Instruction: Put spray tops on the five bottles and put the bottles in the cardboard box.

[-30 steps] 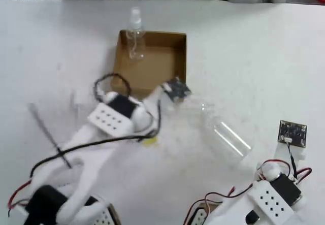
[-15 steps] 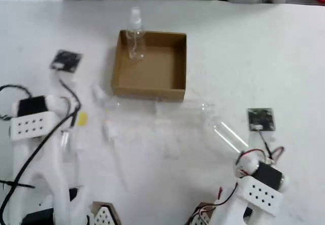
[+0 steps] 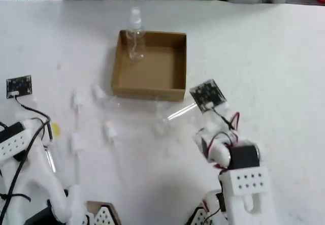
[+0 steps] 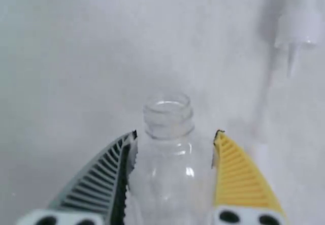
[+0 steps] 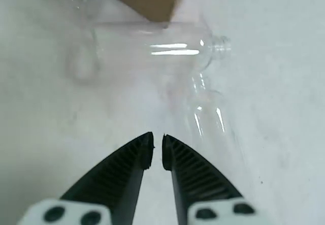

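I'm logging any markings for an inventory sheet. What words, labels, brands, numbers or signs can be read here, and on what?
No readable text anywhere.
cardboard box: plain brown walls, no print.
bottle in the left wrist view: clear, no label.
circuit board on an arm: markings too small to read.

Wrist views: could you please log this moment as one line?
left claw: shut on uncapped bottle | right claw: shut, empty | cardboard box: one topped bottle inside
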You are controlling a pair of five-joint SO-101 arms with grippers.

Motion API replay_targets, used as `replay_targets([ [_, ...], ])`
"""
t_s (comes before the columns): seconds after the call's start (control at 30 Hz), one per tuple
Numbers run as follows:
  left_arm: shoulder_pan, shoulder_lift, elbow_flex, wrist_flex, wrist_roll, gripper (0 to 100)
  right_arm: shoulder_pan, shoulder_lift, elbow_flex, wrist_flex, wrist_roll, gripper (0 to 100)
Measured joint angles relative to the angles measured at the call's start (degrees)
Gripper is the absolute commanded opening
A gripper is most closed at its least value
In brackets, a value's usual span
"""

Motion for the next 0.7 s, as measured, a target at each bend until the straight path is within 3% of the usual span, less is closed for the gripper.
replay_targets([
  [0.3,-2.7,6.3,-1.3,-4.1,6.2,12,-17.6,21.8,-15.7,0.0,-13.7,1.8],
  [0.5,-3.5,20.4,-10.4,-2.9,6.8,12,-33.7,26.0,-16.5,-7.4,-15.3,1.8],
  [0.7,-3.5,24.6,-13.4,-2.5,6.9,12,-40.0,34.3,-16.6,-18.8,-15.8,1.8],
])
